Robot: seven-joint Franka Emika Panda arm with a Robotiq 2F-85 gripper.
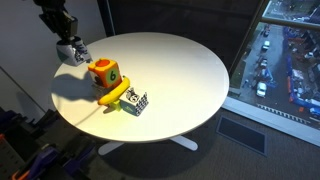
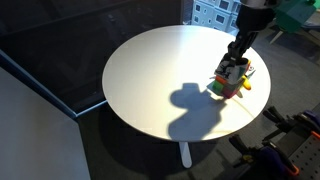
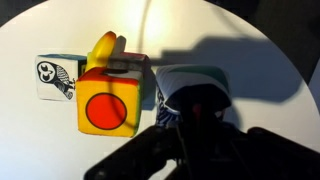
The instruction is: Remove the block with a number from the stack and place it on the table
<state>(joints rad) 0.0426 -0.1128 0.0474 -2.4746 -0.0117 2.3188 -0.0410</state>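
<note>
My gripper point(image 1: 68, 47) is shut on the block with a number point(image 1: 72, 54), a small cube with white, green and dark faces, and holds it well above the table point(image 1: 180, 60). It is off the stack, beside the orange cube with a green face point(image 1: 105, 72). In the wrist view the held block point(image 3: 176, 80) sits between my dark fingers point(image 3: 195, 112), right of the orange cube point(image 3: 108, 105). In an exterior view my gripper point(image 2: 236, 62) hangs over the cubes point(image 2: 232, 84) and the block shows below it.
A yellow banana-shaped toy point(image 1: 113, 96) lies against the orange cube. A black-and-white patterned cube point(image 1: 135, 101) stands next to it; its owl face shows in the wrist view point(image 3: 55, 78). The table edge is close behind my gripper. Windows flank the table.
</note>
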